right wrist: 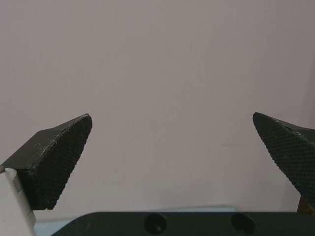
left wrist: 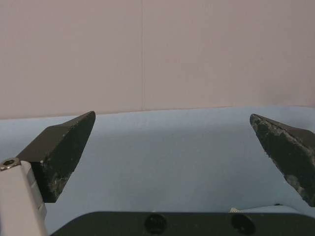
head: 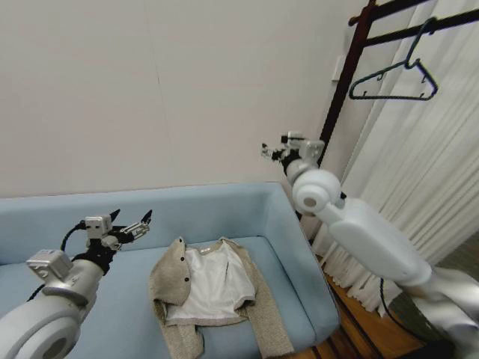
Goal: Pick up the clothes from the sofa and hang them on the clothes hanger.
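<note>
The beige knitted cardigan [head: 206,295] is laid open on the seat of the pale blue sofa [head: 224,209], the left hand [head: 132,218] held spread near it, the right hand [head: 271,153] raised, likewise spread.

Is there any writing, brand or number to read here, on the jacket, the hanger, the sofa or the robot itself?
None to read. The jacket, the hanger, the sofa, the left pincer and the right pincer show no legible word, label or number.
</note>
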